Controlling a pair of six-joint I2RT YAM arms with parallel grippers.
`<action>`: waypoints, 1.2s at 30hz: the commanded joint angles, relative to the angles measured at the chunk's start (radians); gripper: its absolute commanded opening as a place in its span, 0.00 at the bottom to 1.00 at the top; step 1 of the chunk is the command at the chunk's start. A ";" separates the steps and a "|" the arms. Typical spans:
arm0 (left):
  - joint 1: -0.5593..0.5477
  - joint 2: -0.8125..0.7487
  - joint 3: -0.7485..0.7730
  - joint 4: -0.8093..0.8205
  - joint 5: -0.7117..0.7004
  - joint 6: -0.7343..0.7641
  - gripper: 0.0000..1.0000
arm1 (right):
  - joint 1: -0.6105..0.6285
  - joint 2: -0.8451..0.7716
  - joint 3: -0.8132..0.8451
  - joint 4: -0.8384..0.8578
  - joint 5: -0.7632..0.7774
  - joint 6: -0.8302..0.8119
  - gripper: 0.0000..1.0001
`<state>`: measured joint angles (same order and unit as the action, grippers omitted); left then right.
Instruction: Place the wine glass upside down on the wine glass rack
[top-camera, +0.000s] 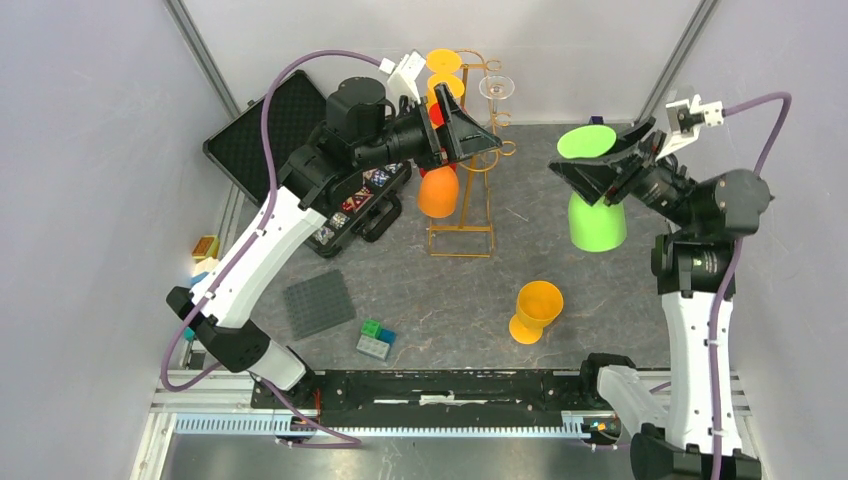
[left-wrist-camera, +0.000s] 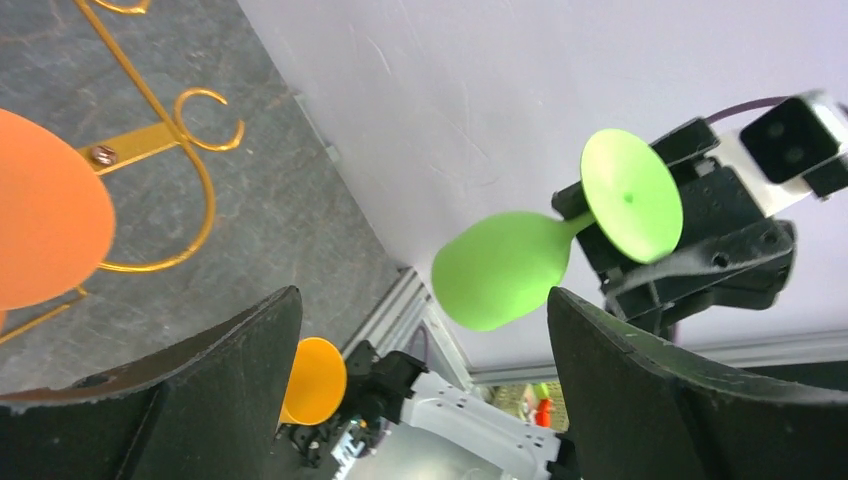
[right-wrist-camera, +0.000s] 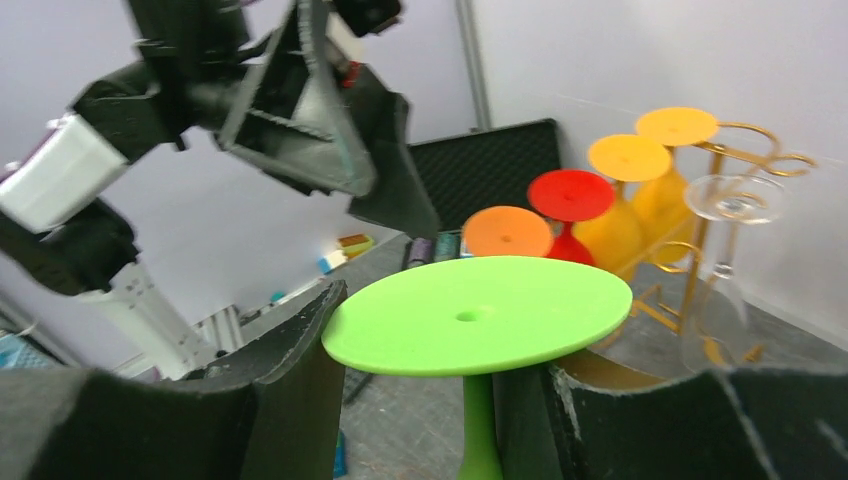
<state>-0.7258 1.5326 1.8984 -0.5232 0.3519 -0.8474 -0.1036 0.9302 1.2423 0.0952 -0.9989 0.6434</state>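
Right tool (top-camera: 603, 170) around wine glass (top-camera: 597, 228) stem

black case (top-camera: 262, 130) open, rear left | grey studded plate (top-camera: 319, 303) flat on table (top-camera: 440, 290) | green-blue block (top-camera: 376, 340) just beside it, possibly toy brick | small blocks (top-camera: 205, 247) at left edge

Arm shells: my left arm (top-camera: 262, 240) and right arm (top-camera: 695, 340) wore white covers between bulky black joints.
Cables: a purple cable (top-camera: 275, 95) ran along each arm, at the upper left and upper right of the top view.
Grippers: my left gripper (top-camera: 480, 135) and right gripper (top-camera: 600, 160) were matte black, with broad wedge-shaped fingers (left-wrist-camera: 200, 390).
Cameras: each wrist camera (top-camera: 405, 72) was a small white block.
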 joint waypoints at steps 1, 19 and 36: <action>0.000 0.005 0.041 0.075 0.101 -0.140 0.95 | 0.023 -0.047 -0.066 0.210 -0.086 0.141 0.21; 0.000 -0.003 -0.082 0.209 0.206 -0.317 0.90 | 0.077 -0.025 -0.266 0.596 -0.126 0.446 0.61; -0.028 0.080 -0.078 0.364 0.418 -0.452 0.64 | 0.136 0.087 -0.303 1.093 -0.174 0.774 0.55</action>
<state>-0.7422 1.6039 1.8103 -0.2737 0.6762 -1.2213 0.0193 1.0039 0.9421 0.9874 -1.1488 1.3170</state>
